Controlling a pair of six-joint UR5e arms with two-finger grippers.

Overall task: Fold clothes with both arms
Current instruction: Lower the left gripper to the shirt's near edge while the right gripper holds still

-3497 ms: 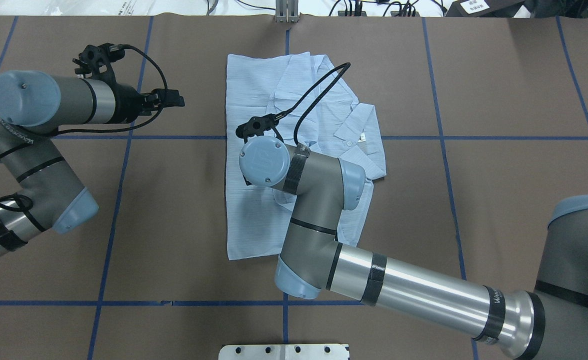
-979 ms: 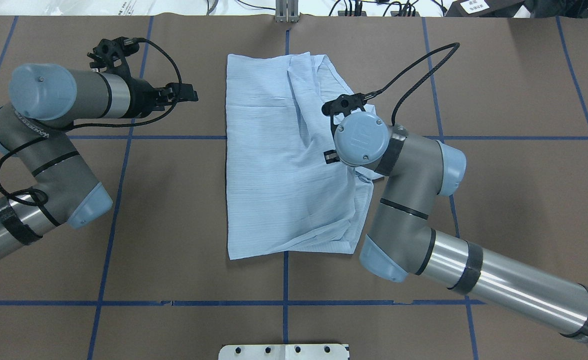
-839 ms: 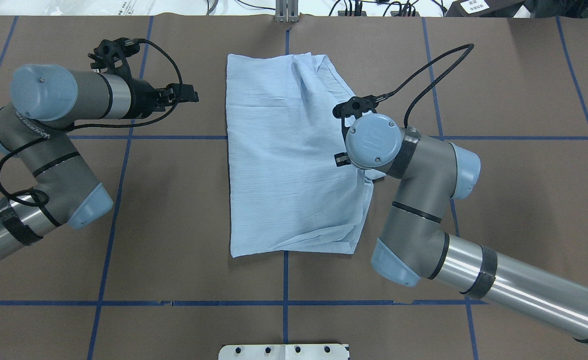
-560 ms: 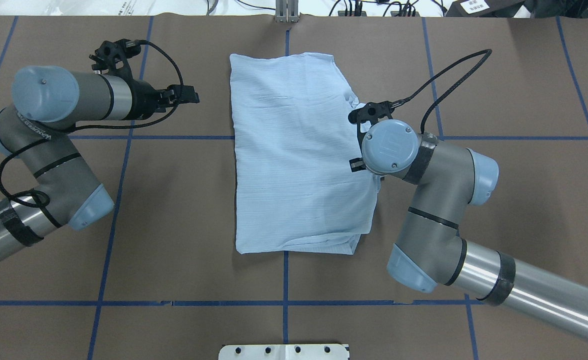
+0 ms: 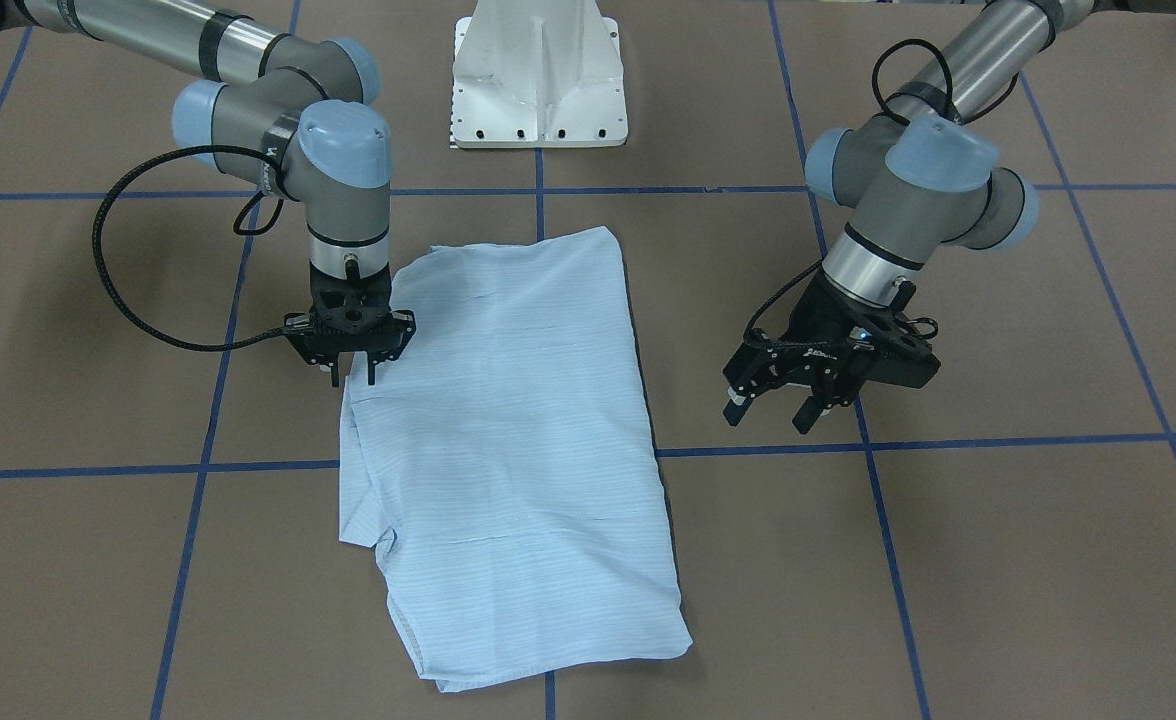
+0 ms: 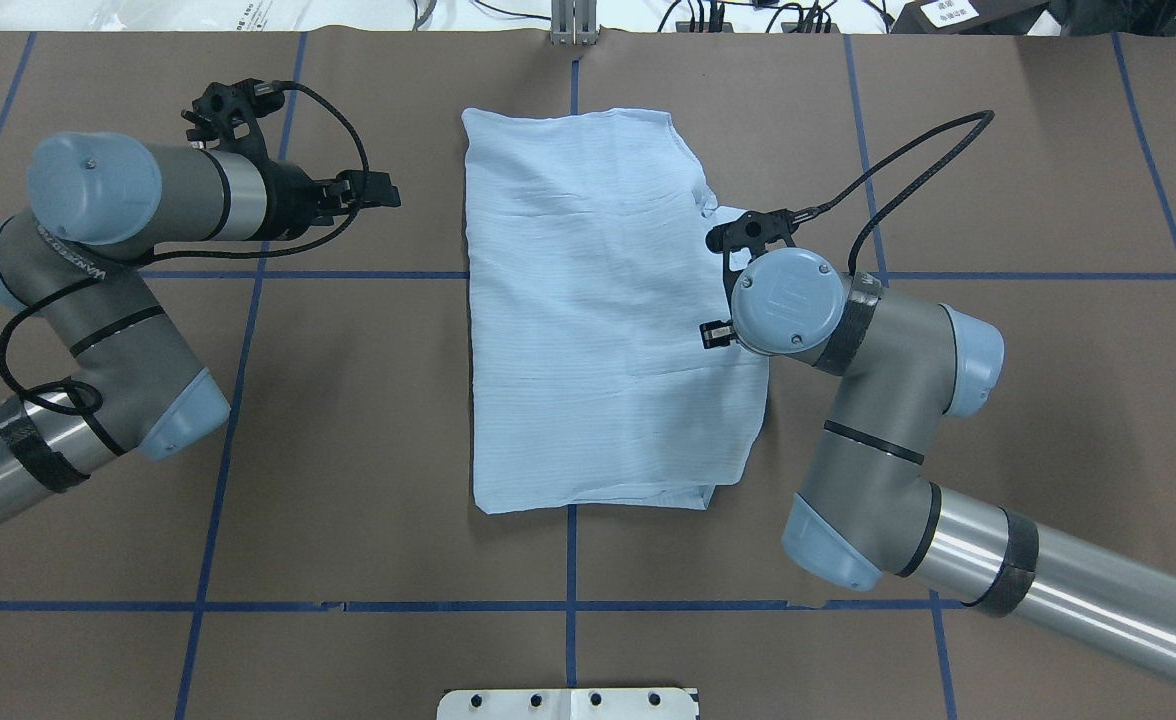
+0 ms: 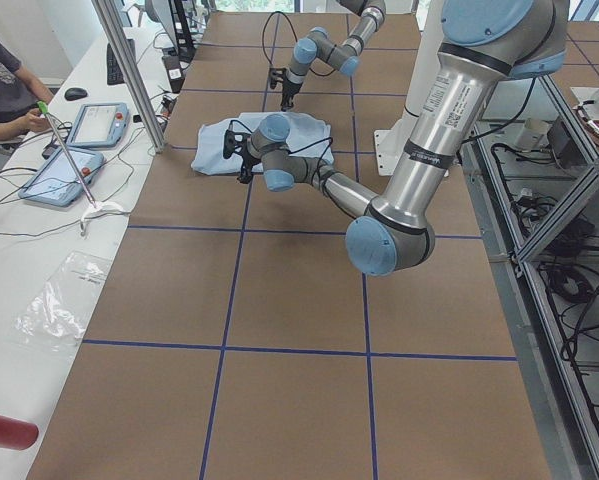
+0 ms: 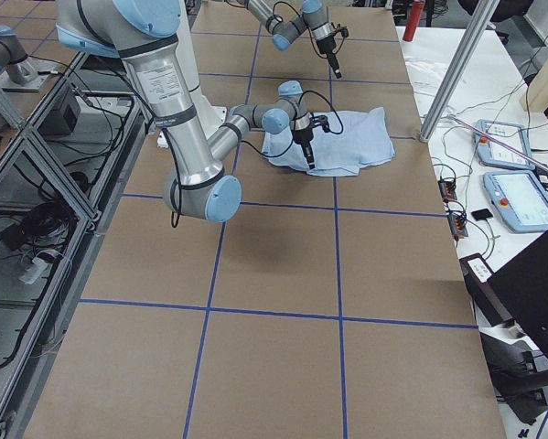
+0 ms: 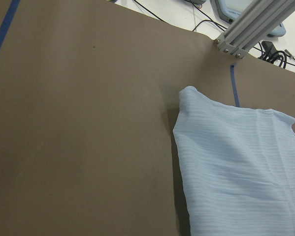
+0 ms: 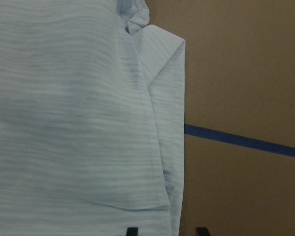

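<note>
Shirt (image 5: 508,450) of light blue striped cloth lies folded into a rough oblong in the middle of the brown desk (image 5: 998,560), straddling one of the blue tape lines (image 5: 948,440). Its smooth top layer faces up, and lower layers poke out in uneven steps along the side on the robot's right.

The right arm (image 5: 333,170) points down at a slant at that stepped side. Its jaws are released and grip nothing. In the right wrist view the two dark fingertips (image 10: 131,232) stand apart, one over the cloth and one over the desk, with the shirt's hem between them. Whether they touch the fabric I cannot tell. From overhead, the arm's round wrist joint covers part of this edge. A black cable (image 5: 98,250) loops wide off the wrist over the desk, away from the shirt.

The left arm (image 5: 908,200) is bent on the other side. Its jaws are parted and hold nothing, hanging above the desk and tilted toward the shirt, with a strip of brown surface between them and the cloth.

A white pedestal (image 5: 538,80) stands at the robot's edge of the desk, and an aluminium post (image 6: 573,22) rises at the far edge, in line with the shirt. Two tablets (image 7: 94,125) lie on the white surface alongside, where a person (image 7: 4,85) sits.
</note>
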